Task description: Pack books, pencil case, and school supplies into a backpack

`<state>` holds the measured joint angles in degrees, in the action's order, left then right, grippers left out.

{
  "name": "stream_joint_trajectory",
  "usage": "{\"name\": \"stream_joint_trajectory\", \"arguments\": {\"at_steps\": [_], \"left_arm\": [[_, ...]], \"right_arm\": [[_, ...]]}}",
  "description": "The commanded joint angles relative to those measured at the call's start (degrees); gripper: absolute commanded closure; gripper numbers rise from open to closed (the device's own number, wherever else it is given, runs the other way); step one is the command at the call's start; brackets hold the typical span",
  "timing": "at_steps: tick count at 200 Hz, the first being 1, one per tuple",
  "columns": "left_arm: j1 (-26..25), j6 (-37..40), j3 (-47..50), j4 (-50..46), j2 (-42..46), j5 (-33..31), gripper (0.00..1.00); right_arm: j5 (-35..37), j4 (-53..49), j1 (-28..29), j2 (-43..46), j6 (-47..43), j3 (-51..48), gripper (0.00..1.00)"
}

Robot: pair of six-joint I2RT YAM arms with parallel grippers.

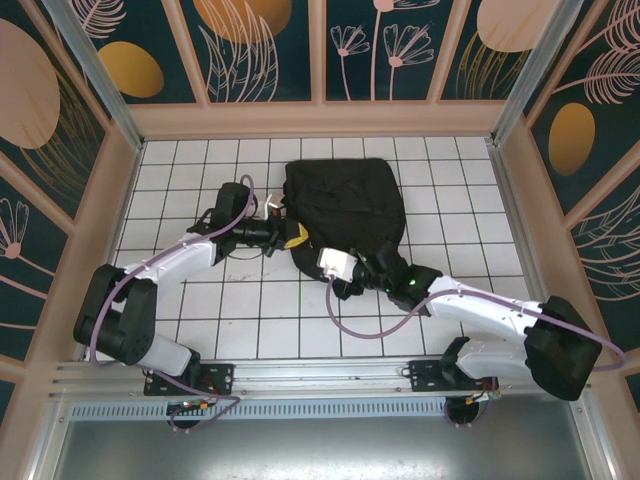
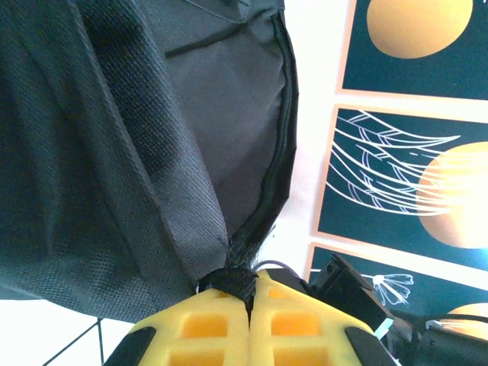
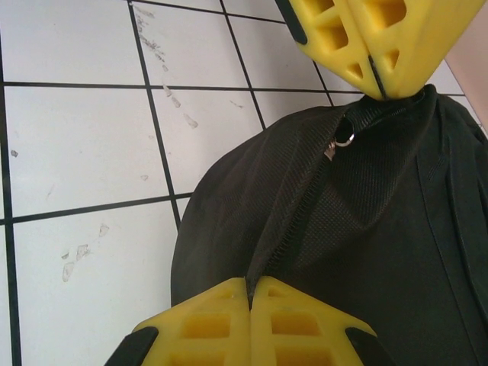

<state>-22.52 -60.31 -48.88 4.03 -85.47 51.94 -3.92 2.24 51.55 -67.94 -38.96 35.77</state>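
Black fabric backpack [image 1: 345,205] laid mid tiled table [image 1: 200,300]. Left gripper [image 2: 249,293] pinched tight on zip-end tab. Right gripper [image 3: 249,286] clamped on zip seam nearby. Interior shadowed, contents not made out. Backpack edges cropped in wrist views.

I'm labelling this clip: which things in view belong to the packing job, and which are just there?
Job: backpack; left gripper and right gripper, both shut on its fabric.
Just there: tiled table; patterned wall panels.
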Motion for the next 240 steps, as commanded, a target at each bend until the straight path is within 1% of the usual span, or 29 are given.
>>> {"name": "stream_joint_trajectory", "arguments": {"at_steps": [1, 21, 28, 59, 82, 120, 146, 163, 168, 172, 182, 188, 204, 222, 240], "left_arm": [[2.48, 5.14, -5.12, 0.94, 1.53, -5.85, 1.0], [2.55, 6.96, -6.5, -1.03, -0.62, -7.25, 1.0], [2.57, 7.34, -8.6, -1.25, -1.37, -7.77, 1.0], [2.57, 11.56, -12.92, -5.34, -5.24, -12.23, 1.0], [2.66, 13.03, -15.13, -6.7, -7.77, -14.52, 1.0], [2.75, 15.92, -19.19, -9.76, -10.58, -18.99, 1.0], [2.75, 16.19, -20.52, -9.83, -11.95, -20.14, 1.0], [2.73, 16.02, -21.11, -9.35, -12.43, -19.54, 1.0], [2.74, 16.03, -21.32, -9.32, -12.37, -19.44, 1.0], [2.74, 16.17, -21.46, -9.26, -12.37, -19.29, 1.0], [2.73, 16.59, -21.72, -9.39, -12.44, -19.67, 1.0], [2.75, 17.15, -21.98, -10.02, -14.01, -20.21, 1.0], [2.83, 18.66, -23.15, -11.8, -14.75, -21.47, 1.0], [2.92, 19.12, -23.45, -12.16, -15.12, -22.36, 1.0], [3.1, 19.07, -23.38, -11.83, -15.49, -22.36, 1.0]], "right_arm": [[-0.53, -10.91, 1.47, 1.76, -1.66, 0.53, 1.0], [0.81, -13.77, 2.56, 2.54, -2.98, 1.09, 1.0], [1.35, -14.87, 2.97, 2.65, -3.41, 1.38, 1.0], [2.21, -18.74, 3.98, 4.2, -4.97, 2.02, 1.0], [3.25, -20.57, 5.15, 5.4, -5.89, 1.64, 1.0], [4.25, -20.24, 5.78, 6.16, -6.21, 0.97, 1.0], [4.51, -19.45, 5.76, 5.74, -6.06, 1.18, 1.0], [4.23, -16.37, 5.65, 5.56, -4.38, 1.38, 1.0], [4.07, -15.4, 5.58, 5.44, -3.54, 1.61, 0.91], [3.82, -14.84, 5.66, 5.26, -3.08, 1.94, 0.87], [3.43, -13.68, 5.61, 4.92, -2.04, 2.9, 0.85], [3.23, -12.67, 5.61, 4.95, -1.23, 3.36, 0.83], [1.88, -10.2, 5.58, 5.77, 0.48, 4.27, 0.71], [0.63, -7.57, 5.23, 7.59, 2.58, 5.16, 0.63], [-0.99, -5.84, 3.98, 9.21, 4.66, 5.89, 0.62]]}}
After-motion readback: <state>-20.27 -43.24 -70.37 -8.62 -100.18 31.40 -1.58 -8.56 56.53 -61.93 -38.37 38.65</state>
